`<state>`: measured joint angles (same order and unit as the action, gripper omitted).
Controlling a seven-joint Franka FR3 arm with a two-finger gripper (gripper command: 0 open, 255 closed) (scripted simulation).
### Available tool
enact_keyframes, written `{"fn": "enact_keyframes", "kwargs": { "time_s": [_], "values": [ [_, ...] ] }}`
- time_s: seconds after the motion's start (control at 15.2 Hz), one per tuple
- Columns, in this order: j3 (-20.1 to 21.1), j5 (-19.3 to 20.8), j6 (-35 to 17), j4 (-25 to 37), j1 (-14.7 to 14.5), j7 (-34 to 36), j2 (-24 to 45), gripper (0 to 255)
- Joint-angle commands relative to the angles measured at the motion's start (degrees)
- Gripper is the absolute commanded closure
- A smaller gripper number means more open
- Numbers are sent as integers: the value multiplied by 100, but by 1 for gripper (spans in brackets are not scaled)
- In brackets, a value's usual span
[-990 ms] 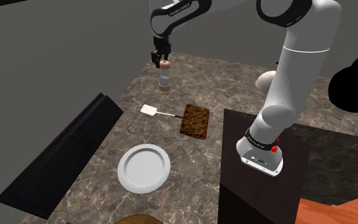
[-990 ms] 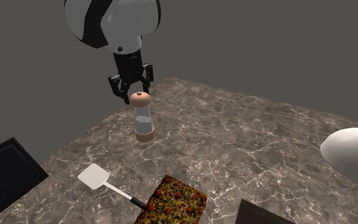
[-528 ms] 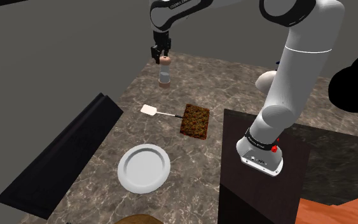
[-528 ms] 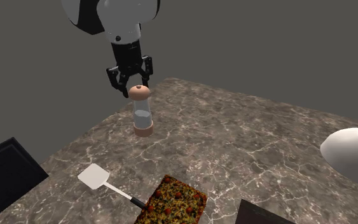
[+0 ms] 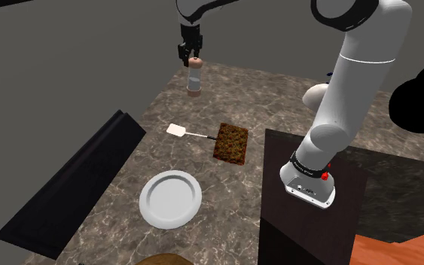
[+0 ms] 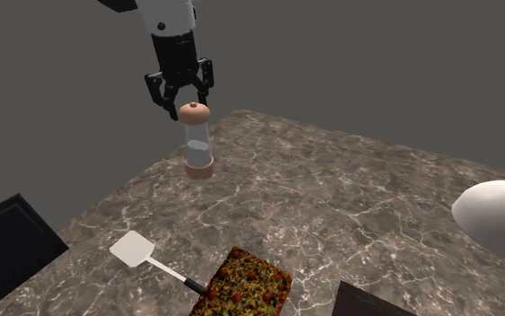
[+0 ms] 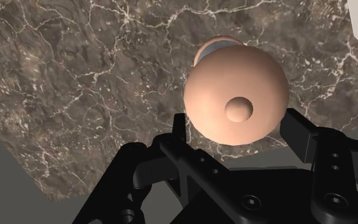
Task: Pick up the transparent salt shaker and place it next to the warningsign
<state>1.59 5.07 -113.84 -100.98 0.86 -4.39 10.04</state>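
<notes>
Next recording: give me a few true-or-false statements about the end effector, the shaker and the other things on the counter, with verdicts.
1. The end effector clasps the salt shaker at its rounded cap. True.
2. The spatula lies on the white plate. False: it lies on the marbled counter, its handle reaching the brown topped slab; the plate sits apart.
3. The shaker hangs upright under the end effector. True.
4. The shaker's body is solid black. False: the body is clear, with a peach-coloured cap and base.
</notes>
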Motion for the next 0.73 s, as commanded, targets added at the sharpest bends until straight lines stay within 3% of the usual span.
{"fn": "enact_keyframes", "kwargs": {
  "time_s": [0.0, 0.66],
  "values": [
    [5, -6, 138, 78, -6, -2, -58, 255],
    [11, -28, 886, 762, -12, -58, -124, 255]
  ]
}}
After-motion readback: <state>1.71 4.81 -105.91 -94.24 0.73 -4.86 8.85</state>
